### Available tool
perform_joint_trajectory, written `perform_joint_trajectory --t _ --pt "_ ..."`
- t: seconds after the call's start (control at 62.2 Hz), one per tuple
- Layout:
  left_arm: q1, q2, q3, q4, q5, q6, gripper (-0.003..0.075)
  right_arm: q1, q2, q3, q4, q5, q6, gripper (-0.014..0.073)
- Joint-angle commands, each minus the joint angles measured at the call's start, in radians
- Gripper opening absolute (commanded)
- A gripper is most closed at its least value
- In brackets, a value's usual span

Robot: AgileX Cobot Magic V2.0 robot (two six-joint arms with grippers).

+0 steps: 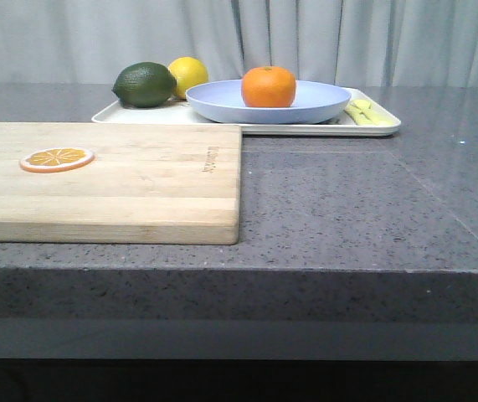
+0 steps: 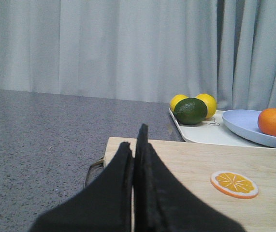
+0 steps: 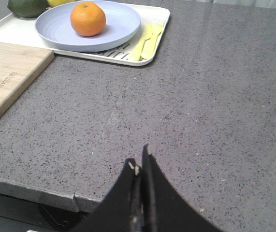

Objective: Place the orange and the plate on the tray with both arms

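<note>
The orange (image 1: 269, 87) sits in the pale lavender-blue plate (image 1: 222, 102), and the plate rests on the cream-white tray (image 1: 379, 127) at the back of the table. They also show in the right wrist view: orange (image 3: 87, 19), plate (image 3: 121, 24), tray (image 3: 2, 30). In the left wrist view the orange (image 2: 275, 122) and plate (image 2: 239, 123) are far off to one side. My left gripper (image 2: 135, 140) is shut and empty over the near left end of the wooden board. My right gripper (image 3: 138, 162) is shut and empty above the table's front edge. Neither arm shows in the front view.
A wooden cutting board (image 1: 138, 180) with a thin orange slice (image 1: 56, 158) lies front left. A dark green avocado (image 1: 145, 85) and a yellow lemon (image 1: 189, 74) sit on the tray's left end, pale yellow cutlery (image 1: 366, 113) on its right end. Grey curtains hang behind.
</note>
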Motion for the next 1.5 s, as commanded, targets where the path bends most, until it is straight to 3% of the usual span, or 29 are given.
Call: perform_joint_trajectory --t 0.0,1.158,1.254,1.479 --pt "0.004 -0.021 0.027 -0.011 -0.072 -0.01 -0.002 -0.001 0.009 -0.022 -0.009 -0.078 -0.011 -0.0067" --pt "0.004 -0.021 0.027 -0.011 -0.072 -0.01 -0.002 -0.005 0.003 -0.018 -0.016 -0.086 -0.011 -0.0067" --pt "0.004 -0.021 0.027 -0.011 -0.072 -0.01 -0.002 -0.026 -0.037 0.029 -0.071 -0.151 -0.011 -0.0067" --pt "0.004 -0.021 0.027 -0.011 -0.072 -0.01 -0.002 -0.077 -0.175 0.3 -0.1 -0.503 -0.011 -0.0067"
